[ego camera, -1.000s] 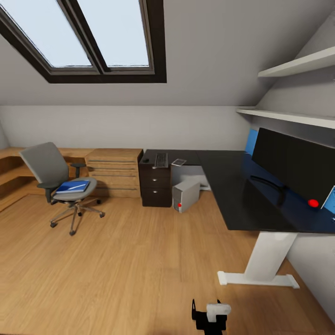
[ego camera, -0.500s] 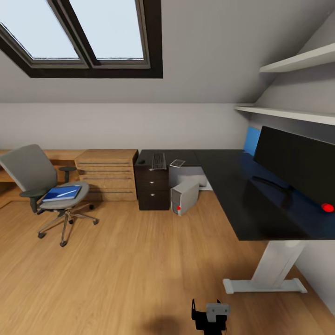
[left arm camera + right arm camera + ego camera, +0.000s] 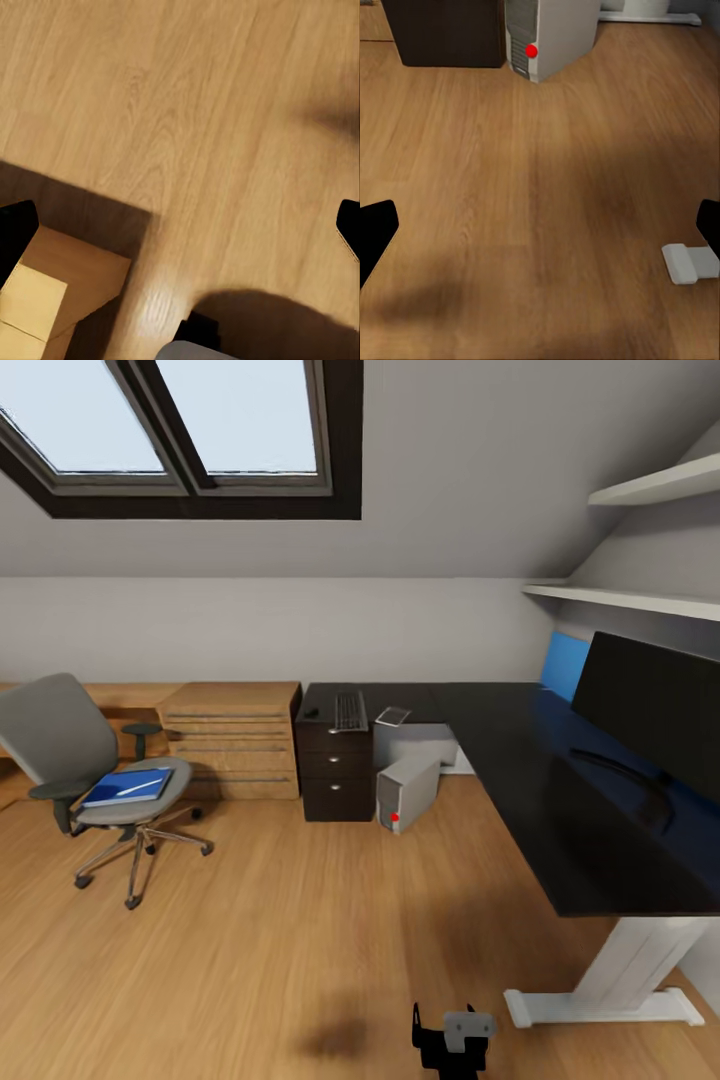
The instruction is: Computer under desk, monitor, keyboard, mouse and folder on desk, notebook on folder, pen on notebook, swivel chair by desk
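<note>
The blue folder (image 3: 128,787) is lying flat on the seat of the swivel chair (image 3: 90,770), well apart from the counter (image 3: 520,780). It is looking thin, stiff and light; pinching an overhanging edge seems safest. The left gripper (image 3: 180,225) and right gripper (image 3: 540,232) are both hanging spread wide over bare floor, holding nothing. The computer (image 3: 407,792) is standing under the counter, with the keyboard (image 3: 349,710) and monitor (image 3: 655,710) on top. Open floor is leaving ample room around the chair's armrests.

One desk (image 3: 520,760), one monitor (image 3: 655,710), one computer (image 3: 407,792), one keyboard (image 3: 349,711), one mouse (image 3: 312,712) (small, dark), one swivel chair (image 3: 70,755) carrying one folder (image 3: 127,787). Two wall shelves (image 3: 640,600); one wooden drawer chest (image 3: 232,740); two skylight panes (image 3: 240,415).
</note>
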Controlling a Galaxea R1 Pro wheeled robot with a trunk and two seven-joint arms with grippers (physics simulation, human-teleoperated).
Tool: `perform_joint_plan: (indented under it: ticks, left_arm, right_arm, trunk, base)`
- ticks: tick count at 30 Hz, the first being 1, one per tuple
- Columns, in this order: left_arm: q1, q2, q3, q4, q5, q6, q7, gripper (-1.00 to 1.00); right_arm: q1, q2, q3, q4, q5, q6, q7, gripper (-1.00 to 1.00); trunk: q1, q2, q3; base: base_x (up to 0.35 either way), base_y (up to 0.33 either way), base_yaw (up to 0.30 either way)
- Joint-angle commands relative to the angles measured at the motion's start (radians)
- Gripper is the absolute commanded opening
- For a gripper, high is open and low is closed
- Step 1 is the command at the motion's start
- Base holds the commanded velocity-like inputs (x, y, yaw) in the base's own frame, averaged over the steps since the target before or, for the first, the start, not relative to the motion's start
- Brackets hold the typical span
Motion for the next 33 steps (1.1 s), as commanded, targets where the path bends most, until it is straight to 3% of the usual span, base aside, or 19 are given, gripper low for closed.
perform_joint_plan:
  ticks: [1,17,33]
  left_arm:
    - [-0.001,0.001,-0.005,-0.001,0.008,0.0,0.008,1.0]
    - [-0.001,0.001,-0.005,-0.001,0.008,0.0,0.007,1.0]
    - [0.0,0.001,-0.005,-0.001,0.008,0.0,0.007,1.0]
  right_arm:
    - [-0.001,0.0,0.003,0.001,0.009,0.0,-0.01,1.0]
    - [-0.001,0.0,0.006,0.001,0.01,0.001,-0.01,1.0]
    - [-0.001,-0.001,0.007,0.039,0.015,0.003,-0.008,1.0]
  trunk:
    - [0.001,-0.001,-0.001]
    - [0.001,-0.001,-0.001]
    - [0.001,-0.001,-0.001]
  base:
    - [0.321,0.038,0.0]
    - [0.325,0.008,0.0]
    - [0.33,0.094,0.0]
